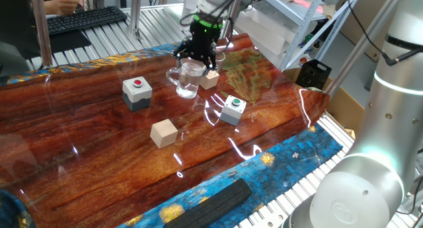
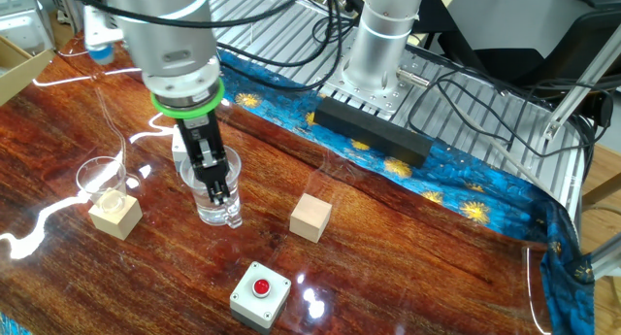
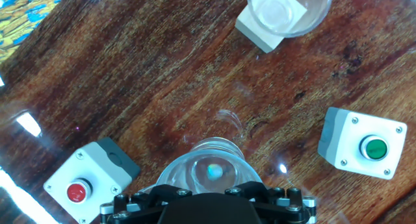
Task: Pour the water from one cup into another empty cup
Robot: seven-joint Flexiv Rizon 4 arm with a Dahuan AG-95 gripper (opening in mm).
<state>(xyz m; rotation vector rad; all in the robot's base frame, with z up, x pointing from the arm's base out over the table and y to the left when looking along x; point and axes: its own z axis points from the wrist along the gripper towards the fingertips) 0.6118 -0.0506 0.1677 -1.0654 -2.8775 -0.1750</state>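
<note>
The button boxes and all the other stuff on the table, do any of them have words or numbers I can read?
No readable words or numbers anywhere.
Red button box: no writing shows.
Green button box: no writing shows.
Wooden cubes: blank faces.
Keyboard: keys too small and blurred to read.
Pink note on the shelf: too small to tell.

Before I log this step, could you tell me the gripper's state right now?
Gripper: jaws wide, at the glass mug; whether they grip it cannot be told.
</note>
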